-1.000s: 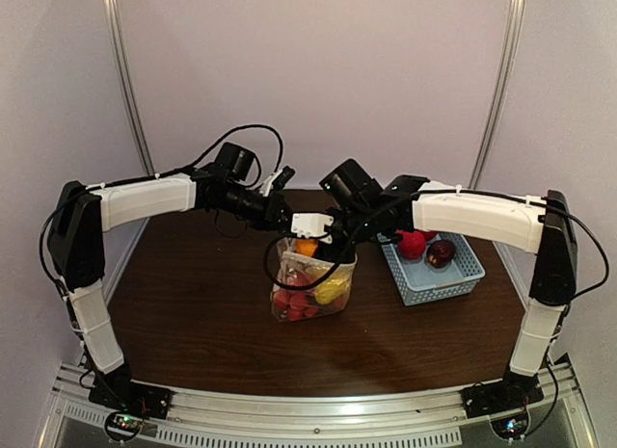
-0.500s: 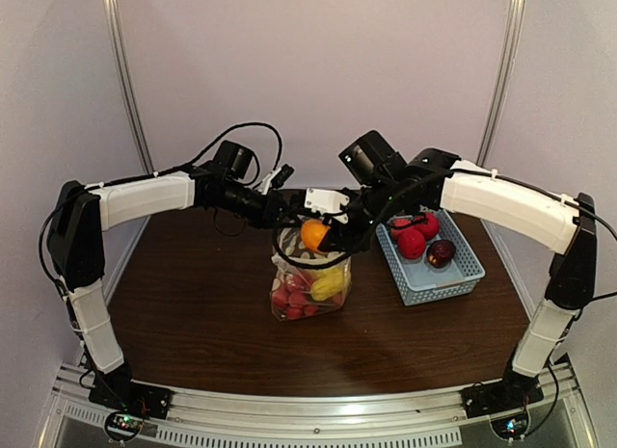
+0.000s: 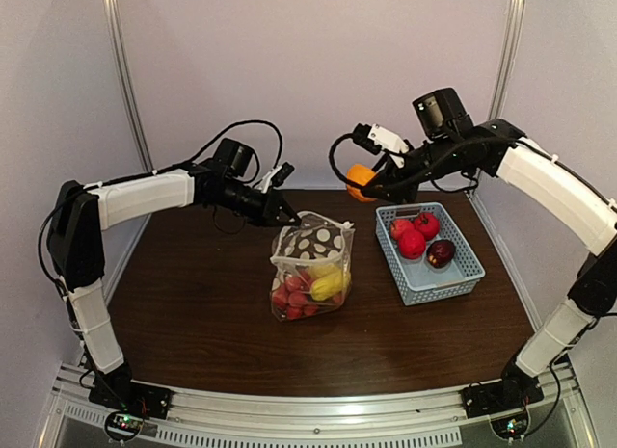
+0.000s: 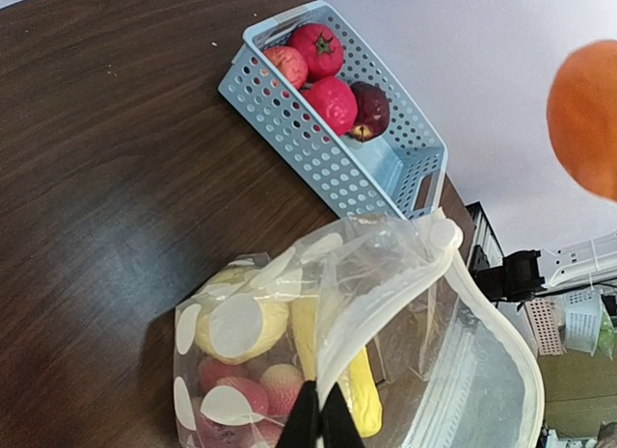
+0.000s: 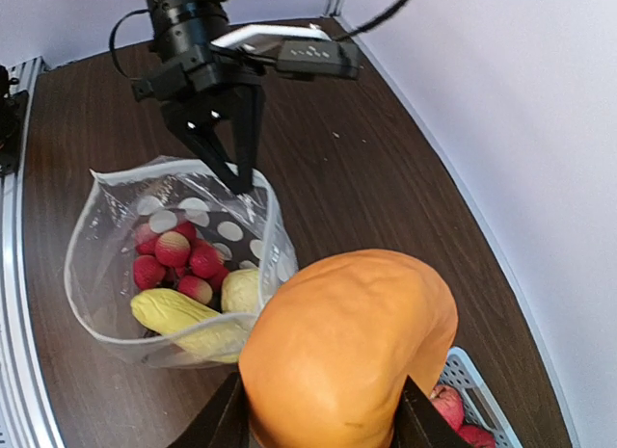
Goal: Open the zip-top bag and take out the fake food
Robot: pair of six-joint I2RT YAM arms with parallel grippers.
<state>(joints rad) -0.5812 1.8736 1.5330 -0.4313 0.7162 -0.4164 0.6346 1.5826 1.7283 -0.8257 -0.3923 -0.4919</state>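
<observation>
The right gripper was clamped on an orange fruit, holding it up in the air off to the left of the light-blue basket and well clear of the bag. From the right wrist view the fruit pretty much filled the space between the two fingers.

The left gripper had its tips pressed together, pinching the back rim of the zip-top bag and keeping it propped up. The bag was standing on the dark wood table, about in the middle, mouth wide open. Inside it you could see a yellow piece and a bunch of small red fruits down at the bottom.

The basket sat just right of the bag, not touching it, with a few red fruits and one dark purple one in it.
</observation>
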